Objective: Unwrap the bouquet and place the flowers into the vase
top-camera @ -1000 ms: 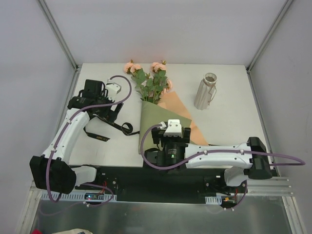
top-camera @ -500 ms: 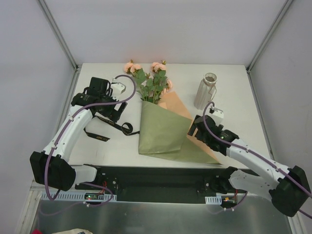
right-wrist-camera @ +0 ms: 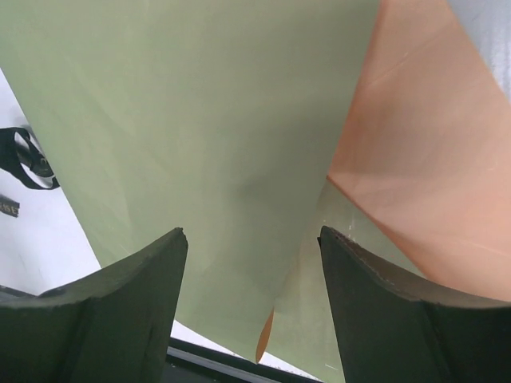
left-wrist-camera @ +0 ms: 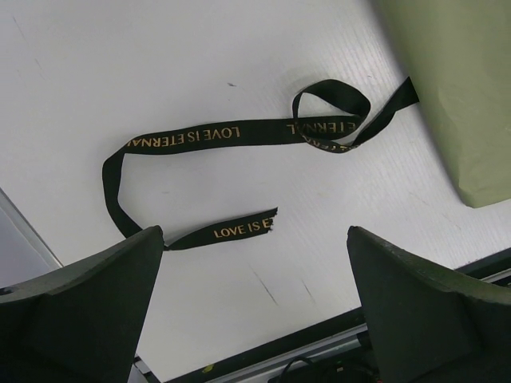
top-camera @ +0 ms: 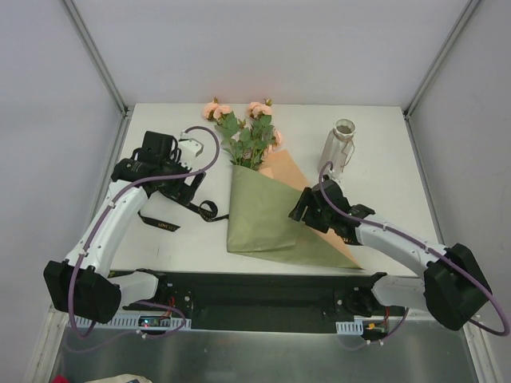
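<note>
While the bouquet of peach-pink roses in olive-green and tan kraft paper [top-camera: 259,206] lies on the white desk [top-camera: 387,179], blooms far and paper end near, the right tool [top-camera: 306,209], fingers apart, hovers over its right edge, nearer than the wide-open left tool [top-camera: 190,187].

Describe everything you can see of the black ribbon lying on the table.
The black ribbon is a narrow fabric-looking strip printed with gold capitals reading LOVE IS ETERNAL. It is untied and lies loose on the white table, curling into one small loop beside the green paper, whose edge one end meets; the other end doubles back, cut off.
</note>
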